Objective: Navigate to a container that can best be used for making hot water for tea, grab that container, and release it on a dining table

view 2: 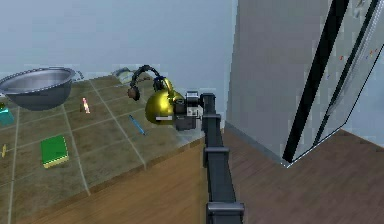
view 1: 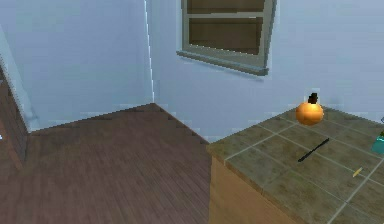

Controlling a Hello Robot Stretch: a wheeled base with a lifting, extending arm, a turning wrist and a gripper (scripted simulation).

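Observation:
A shiny yellow kettle (view 2: 160,104) with a black arched handle is at the far corner of a tiled countertop (view 2: 100,140) in the arm side view. My arm (view 2: 218,170) rises from the bottom edge, and the gripper (view 2: 183,113) reaches the kettle's right side. The kettle lies right at the gripper's far end over the counter, so I cannot tell whether the gripper holds anything. In the forward view an orange round thing with a black top (view 1: 310,111) stands on a tiled counter (view 1: 290,170) by the wall.
A metal bowl (view 2: 40,86), a green flat thing (view 2: 54,152), a small pale bottle (view 2: 86,105) and a blue pen (view 2: 137,124) lie on the counter. A tall grey panel (view 2: 290,70) stands right of the arm. A window (view 1: 228,35) and wooden floor (view 1: 90,160) lie ahead.

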